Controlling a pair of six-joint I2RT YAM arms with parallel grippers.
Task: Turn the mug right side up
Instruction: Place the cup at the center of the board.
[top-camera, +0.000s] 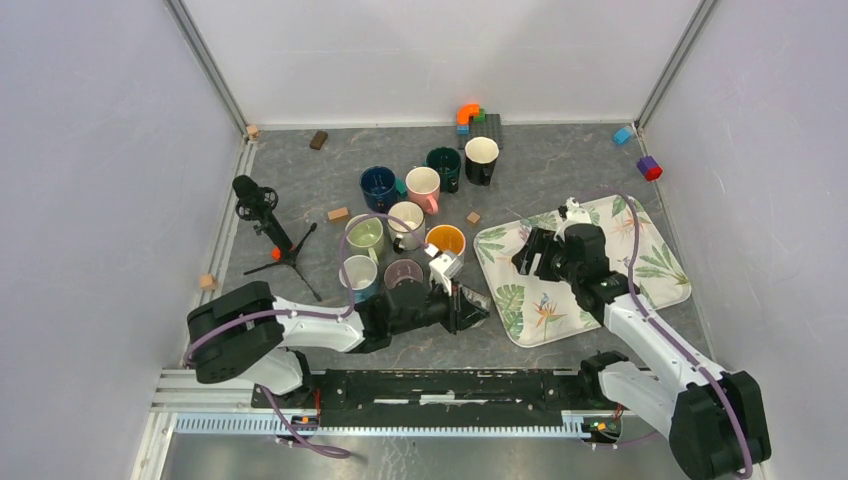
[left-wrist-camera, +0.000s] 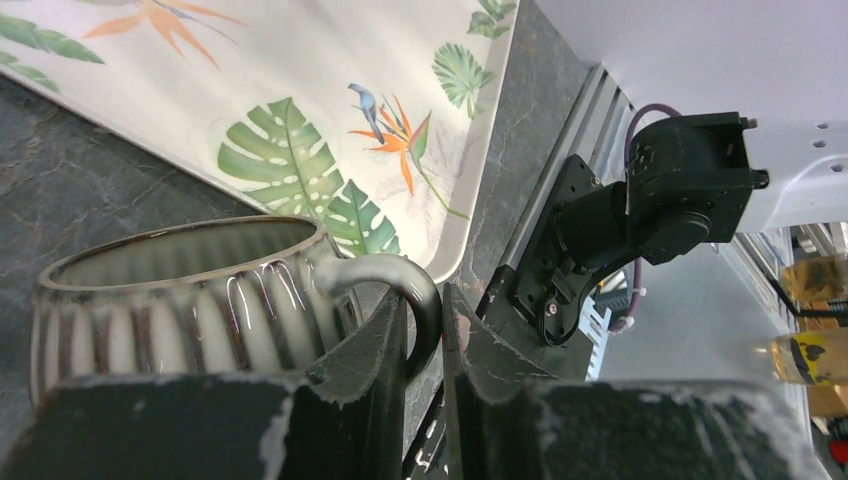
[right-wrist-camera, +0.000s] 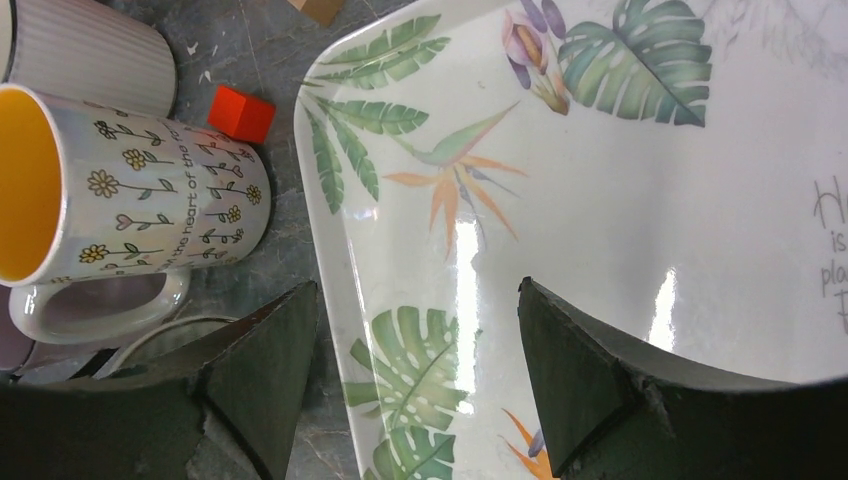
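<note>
Stoneware-look glaze, grey-green with brown vertical stripes: this is the striped mug (left-wrist-camera: 180, 300), the task item. It is held just off the near-left corner of the leaf-print tray (top-camera: 655, 275), in front of the mug cluster (top-camera: 410, 200) on the grey table (top-camera: 560, 180).

The left gripper (left-wrist-camera: 425, 310) is clamping the mug's handle, with the jaws drawn narrow and one finger on each side of the loop. In the left wrist view the rim is showing at the top and the pale inside is partly visible. The lower body is hiding behind the fingers, so I cannot tell whether the base is touching the table. In the top view the mug is reading only as a dark shape at the fingertips, so its tilt is not clear there.

The right gripper (right-wrist-camera: 415, 290) is hanging over the left part of the tray with its jaws standing wide, gripping nothing.

In the right wrist view a floral mug (right-wrist-camera: 150, 200) with a yellow inside is standing just beside the tray's edge. A red cube (right-wrist-camera: 241, 112) is lying near it, and a white ribbed mug (right-wrist-camera: 90, 55) is showing behind.

A small microphone tripod (top-camera: 270, 230) is standing well to the left of the mugs.
</note>
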